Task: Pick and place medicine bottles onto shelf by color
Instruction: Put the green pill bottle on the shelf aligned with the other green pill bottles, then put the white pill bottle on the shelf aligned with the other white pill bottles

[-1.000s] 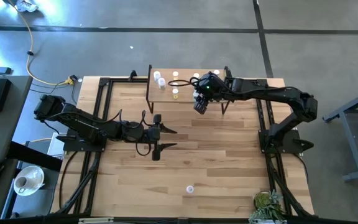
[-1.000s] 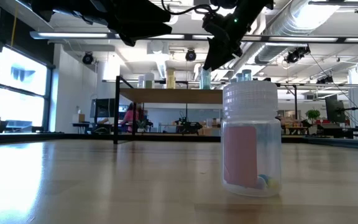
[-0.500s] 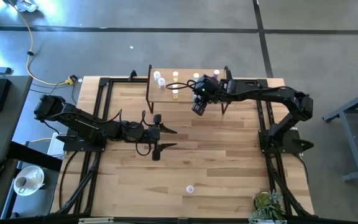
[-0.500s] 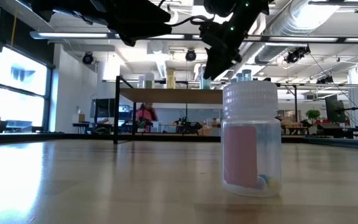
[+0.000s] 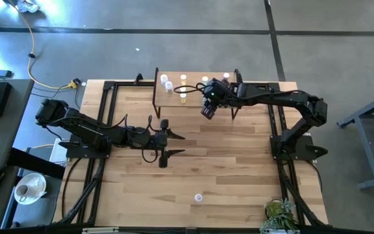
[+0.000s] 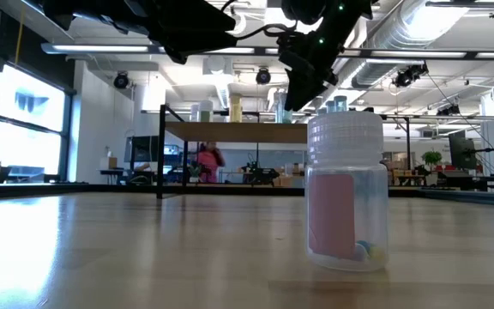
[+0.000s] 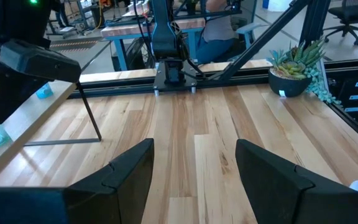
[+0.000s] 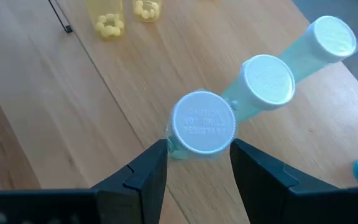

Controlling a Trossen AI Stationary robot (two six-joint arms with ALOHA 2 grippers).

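The light-wood shelf (image 5: 174, 99) stands at the table's far edge, with white, yellow, teal and pink bottles on it. My right gripper (image 5: 206, 110) hangs over the shelf, shut on a teal bottle (image 8: 202, 124) with a white cap. It is next to two more teal bottles (image 8: 266, 81) that stand on the shelf board (image 8: 73, 106). Three yellow bottles (image 8: 107, 18) stand farther along. A clear bottle with a pink label (image 5: 199, 197) stands upright on the table near the front edge, large in the low view (image 6: 346, 193). My left gripper (image 5: 177, 144) waits open and empty over the table's middle. My right gripper pinches the teal bottle between its two fingers, on the body's sides just under the white cap (image 8: 169, 146). The fingers come from above, pointing down. The bottle is upright, cap toward the wrist camera. Whether its base is on the shelf board I cannot tell.
The shelf stands on thin black legs (image 6: 161, 163). Black frame rails (image 5: 109, 117) run along the table's left and right sides. A small potted plant (image 5: 278, 214) sits at the near right corner. A person (image 6: 206, 161) moves in the room far behind the table.
My right gripper has gone a little toward the table's left and near edges over the shelf, carrying the teal bottle upright, and then kept still. The person in the room behind has walked a few steps.
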